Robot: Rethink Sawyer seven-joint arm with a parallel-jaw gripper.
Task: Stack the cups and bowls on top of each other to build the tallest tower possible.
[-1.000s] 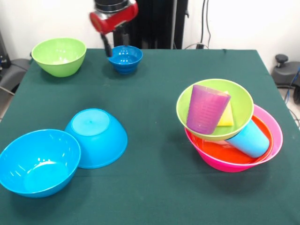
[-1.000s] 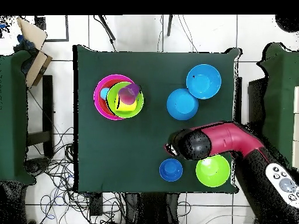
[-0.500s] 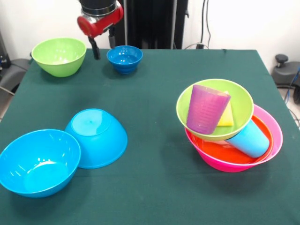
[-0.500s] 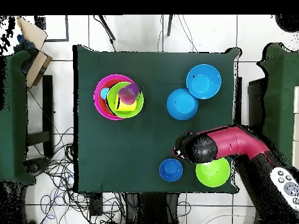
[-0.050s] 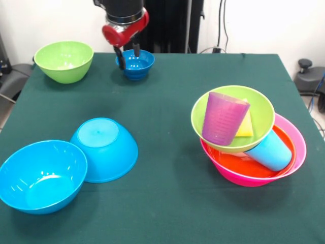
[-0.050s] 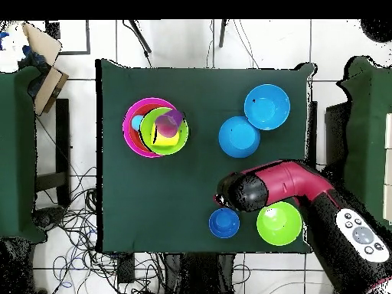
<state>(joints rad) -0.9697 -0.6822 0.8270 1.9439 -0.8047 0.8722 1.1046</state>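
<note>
Right now I see my tool (image 5: pixel 128 55) at the far side of the desk (image 5: pixel 167 101), just by the small dark blue bowl (image 5: pixel 135 64). One thin black finger (image 5: pixel 118 54) is outside the bowl's rim on the left, the other sits at or just inside the rim. So the tool is open a bit, w/ nothing held that I can see. From above, the red arm (image 6: pixel 287 182) covers the tool, and the dark blue bowl shows just below the arm's round end.

One green bowl (image 5: pixel 64 61) stands alone, left of the dark blue one in the front view, a bit apart from it.

Two bright blue bowls are at the near left. One blue bowl (image 5: pixel 40 175) sits right way up. The other blue bowl (image 5: pixel 105 148) is tipped over, bottom up, leaning on the first one, touching.

The tower (image 5: pixel 251 140) is on the right side, well apart from the tool. Big pink bowl (image 5: pixel 296 142) at the bottom, orange bowl (image 5: pixel 236 165) inside it. A light blue cup (image 5: pixel 271 150) lies tilted in the orange bowl. A 2nd green bowl (image 5: pixel 261 114) sits on top, leaning a bit. Inside it a purple cup (image 5: pixel 223 118) stands tilted, and a yellow thing (image 5: pixel 246 126) is behind it, mostly hidden.
</note>
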